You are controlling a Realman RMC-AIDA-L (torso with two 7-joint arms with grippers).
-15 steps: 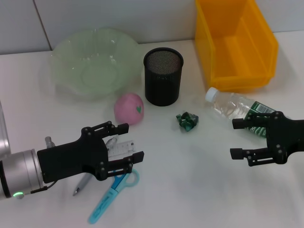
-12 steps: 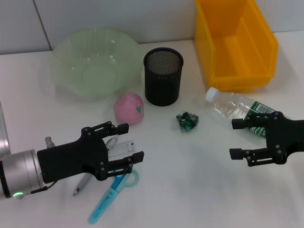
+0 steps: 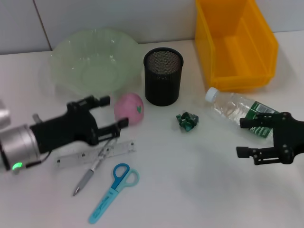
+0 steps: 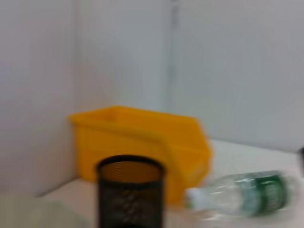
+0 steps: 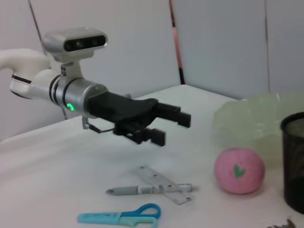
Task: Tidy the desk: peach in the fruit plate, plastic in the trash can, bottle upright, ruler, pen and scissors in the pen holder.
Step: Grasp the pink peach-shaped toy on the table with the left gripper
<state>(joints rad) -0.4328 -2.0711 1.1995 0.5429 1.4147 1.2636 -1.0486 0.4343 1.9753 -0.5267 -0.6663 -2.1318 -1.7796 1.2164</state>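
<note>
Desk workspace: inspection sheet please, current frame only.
Surface: white desk, dry, no spills seen.
Job's things: peach on the desk beside the fruit plate, not in it. Plastic scrap on the desk. Bottle lying on its side. Pen lies across the ruler; scissors flat nearby. Pen holder upright.
Clutter: yellow bin at the back right.
Grippers: left pincer open, raised near the peach, holding nothing. Right pincer open, next to the bottle, holding nothing.
Cables: nothing seen.
Surroundings: pale wall panels behind the desk.
</note>
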